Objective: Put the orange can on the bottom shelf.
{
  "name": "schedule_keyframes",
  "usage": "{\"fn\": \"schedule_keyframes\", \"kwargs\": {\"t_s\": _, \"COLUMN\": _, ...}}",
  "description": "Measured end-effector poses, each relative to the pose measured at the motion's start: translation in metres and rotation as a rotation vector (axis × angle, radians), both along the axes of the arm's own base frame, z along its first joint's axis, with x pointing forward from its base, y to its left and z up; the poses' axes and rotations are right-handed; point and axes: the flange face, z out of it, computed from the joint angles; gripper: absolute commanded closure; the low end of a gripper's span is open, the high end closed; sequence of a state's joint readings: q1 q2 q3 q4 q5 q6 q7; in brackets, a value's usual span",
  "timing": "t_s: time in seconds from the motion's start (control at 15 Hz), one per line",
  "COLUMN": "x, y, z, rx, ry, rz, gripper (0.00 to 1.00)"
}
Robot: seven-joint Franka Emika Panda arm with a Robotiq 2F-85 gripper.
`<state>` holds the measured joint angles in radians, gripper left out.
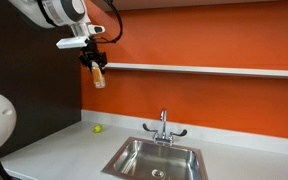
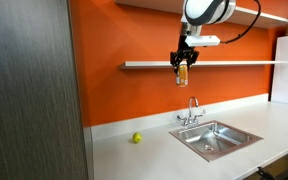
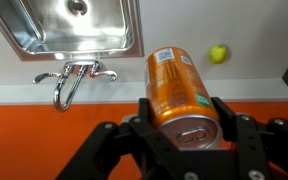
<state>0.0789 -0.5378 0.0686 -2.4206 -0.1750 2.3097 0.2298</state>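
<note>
My gripper (image 3: 184, 108) is shut on the orange can (image 3: 176, 88), which fills the middle of the wrist view with its silver top toward the camera. In both exterior views the gripper (image 1: 96, 62) (image 2: 182, 60) holds the can (image 1: 98, 76) (image 2: 182, 75) in the air, hanging slightly tilted just in front of and a little below the bottom shelf (image 1: 204, 70) (image 2: 234, 64), a long thin pale ledge on the orange wall. The can is near the shelf's end and does not rest on it.
A steel sink (image 1: 156, 158) (image 2: 216, 138) with a chrome faucet (image 1: 164, 126) (image 2: 192, 110) (image 3: 72, 78) is set in the white countertop (image 1: 64, 145). A yellow-green ball (image 1: 97, 128) (image 2: 137, 138) (image 3: 218, 54) lies on the counter by the wall. A dark wood panel (image 2: 29, 90) stands at the side.
</note>
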Motion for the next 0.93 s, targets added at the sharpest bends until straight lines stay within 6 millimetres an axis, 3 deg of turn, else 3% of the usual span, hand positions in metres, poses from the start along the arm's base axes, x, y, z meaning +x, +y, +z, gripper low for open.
{"fn": "schedule_keyframes", "kwargs": {"t_s": 0.33, "x": 0.0, "y": 0.01, "z": 0.054, "rx": -0.005, "ry": -0.062, "rz": 0.008, "gripper": 0.62}}
{"fn": "schedule_keyframes", "kwargs": {"t_s": 0.93, "x": -0.004, "y": 0.032, "z": 0.127, "rx": -0.004, "ry": -0.174, "rz": 0.037, "gripper": 0.62}}
